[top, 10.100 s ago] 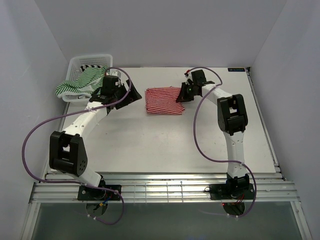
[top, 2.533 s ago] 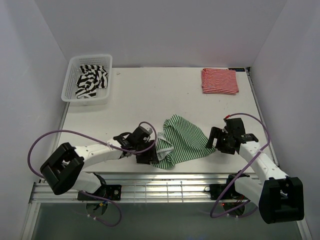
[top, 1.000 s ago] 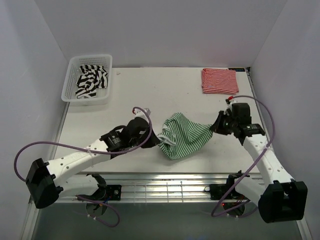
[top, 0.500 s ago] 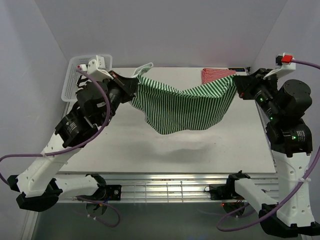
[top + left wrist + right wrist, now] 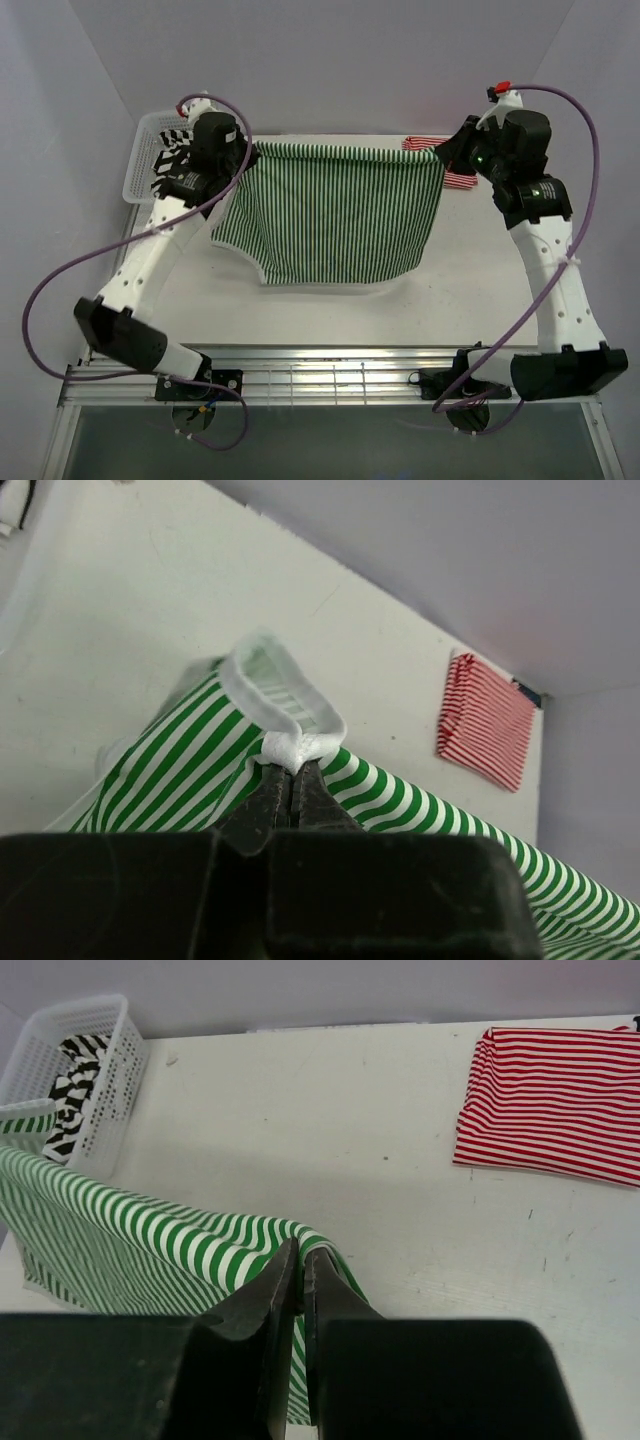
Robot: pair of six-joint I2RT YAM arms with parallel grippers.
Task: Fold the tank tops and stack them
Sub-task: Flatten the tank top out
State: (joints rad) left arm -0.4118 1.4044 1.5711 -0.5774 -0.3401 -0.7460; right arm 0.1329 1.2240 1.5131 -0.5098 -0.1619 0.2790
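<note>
The green-and-white tank top (image 5: 335, 215) hangs stretched between both arms above the table, its lower edge near the table. My left gripper (image 5: 247, 152) is shut on its left top corner, pinching the white hem (image 5: 292, 748). My right gripper (image 5: 443, 155) is shut on the right top corner (image 5: 300, 1238). The red-and-white tank top (image 5: 550, 1100) lies folded at the back right of the table; from above, only a sliver of it (image 5: 455, 180) shows behind the right arm. The black-and-white tank top (image 5: 75, 1078) lies crumpled in the basket.
A white mesh basket (image 5: 135, 180) stands at the table's back left corner, partly behind the left arm. White walls close in the table (image 5: 480, 290) on three sides. Purple cables loop from both arms.
Both arms have lifted the green-and-white tank top off the table and pulled apart. It hung sagging between them half a second ago; now it is spread taut and flat.
</note>
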